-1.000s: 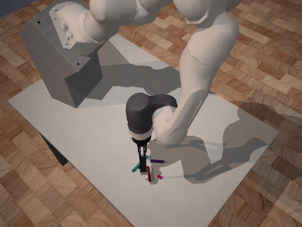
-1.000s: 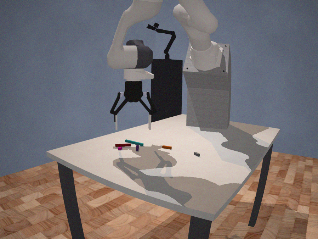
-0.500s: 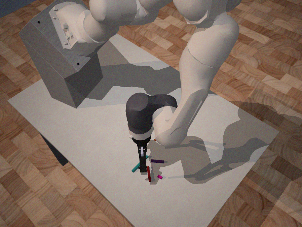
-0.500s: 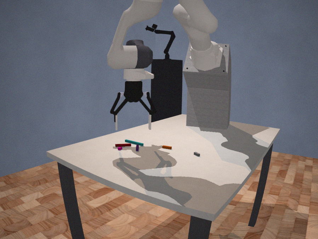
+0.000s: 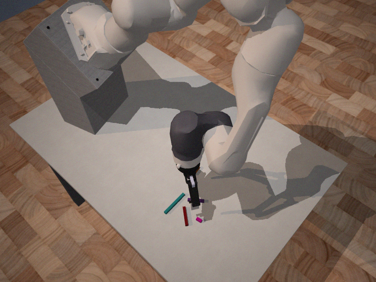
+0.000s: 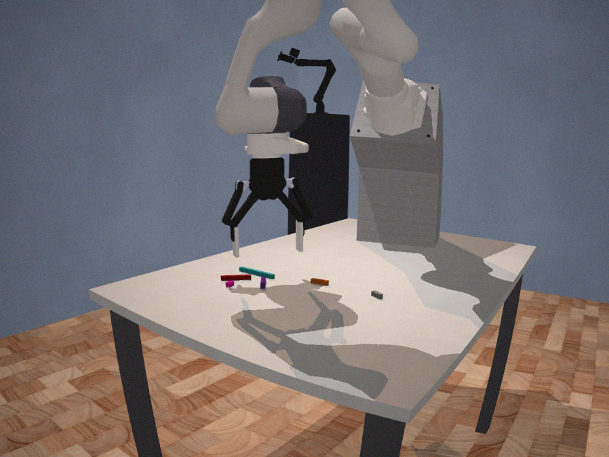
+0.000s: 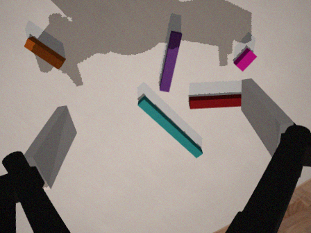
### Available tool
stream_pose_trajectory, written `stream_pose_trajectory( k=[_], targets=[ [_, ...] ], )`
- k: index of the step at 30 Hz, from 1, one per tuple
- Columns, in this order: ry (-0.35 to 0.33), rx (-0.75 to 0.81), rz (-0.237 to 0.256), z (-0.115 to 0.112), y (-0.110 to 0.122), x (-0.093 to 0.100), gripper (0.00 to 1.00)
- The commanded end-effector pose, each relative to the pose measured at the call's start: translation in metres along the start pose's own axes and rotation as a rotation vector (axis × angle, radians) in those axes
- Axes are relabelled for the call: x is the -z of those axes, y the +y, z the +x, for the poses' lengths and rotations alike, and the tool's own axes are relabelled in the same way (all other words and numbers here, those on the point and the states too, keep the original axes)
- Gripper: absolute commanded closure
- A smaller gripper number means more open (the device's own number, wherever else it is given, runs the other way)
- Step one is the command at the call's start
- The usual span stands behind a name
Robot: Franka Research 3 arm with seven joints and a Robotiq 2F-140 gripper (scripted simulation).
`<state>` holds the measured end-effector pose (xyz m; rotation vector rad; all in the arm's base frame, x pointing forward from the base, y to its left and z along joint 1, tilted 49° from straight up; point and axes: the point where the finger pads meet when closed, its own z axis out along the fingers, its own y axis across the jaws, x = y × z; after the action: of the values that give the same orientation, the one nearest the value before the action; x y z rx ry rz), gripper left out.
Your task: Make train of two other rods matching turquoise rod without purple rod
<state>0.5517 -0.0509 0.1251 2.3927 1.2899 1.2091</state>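
hand: high over the tabletop [image 5: 106, 170] [image 6: 197, 314] [image 7: 104, 201], and this hand [image 5: 195, 203] [image 6: 268, 252] [image 7: 155, 107] is released, fingers spread wide, nothing between them!
turquoise rod: the yardstick [image 5: 174, 203] [image 6: 256, 272] [image 7: 170, 127], flat below, running ten to four in the wrist view.
red rod: here's the big one [image 5: 185, 216] [image 6: 235, 277] [image 7: 215, 102], at three o'clock from mid-hand in the wrist view, its long axis nine to three, much as the fingers open; pinching its sides looks to need about a quarter turn.
purple rod: banned [image 5: 202, 201] [image 6: 263, 283] [image 7: 170, 62], just past turquoise, twelve to one o'clock.
magenta rod: a spare [image 5: 199, 219] [image 6: 229, 283] [image 7: 246, 59], two o'clock, beside red.
orange rod: another spare [image 5: 199, 168] [image 6: 319, 281] [image 7: 45, 53], ten o'clock.
grey rod: red's likely partner, seven plus three [image 6: 376, 294], out of the wrist view; four o'clock in the exterior view, well apart from red. no train yet!

From where I'm standing, the robot arm [image 5: 256, 69] [image 6: 248, 53] has swung its gripper [image 5: 195, 205] [image 6: 268, 253] [image 7: 155, 107] away from the tabletop's [image 5: 91, 155] [image 6: 171, 300] long edge on the turquoise rod's [image 5: 174, 203] [image 6: 256, 272] [image 7: 170, 127] side, and over toward the opposite long edge. Seen from above, the near finger used to cross the turquoise rod; that rod now shows whole, and the finger crosses the purple rod [image 5: 202, 201] [image 6: 263, 283] [image 7: 170, 62] instead. The gripper's shadow has slid the same way, off the tabletop beside the red rod [image 5: 185, 216] [image 6: 236, 277] [image 7: 215, 101]. Over on the dark cabinet [image 6: 319, 171], the outer end of the small black jointed arm [image 6: 322, 81] has sunk a little.
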Motion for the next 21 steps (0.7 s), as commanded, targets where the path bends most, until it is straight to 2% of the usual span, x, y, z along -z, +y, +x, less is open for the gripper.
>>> stream_pose_trajectory(
  k=[1,21],
  targets=[
    [-0.016,0.147,-0.027,0.002,-0.005,0.001,0.00],
    [-0.021,0.473,-0.020,0.042,-0.035,0.002,0.00]
  ],
)
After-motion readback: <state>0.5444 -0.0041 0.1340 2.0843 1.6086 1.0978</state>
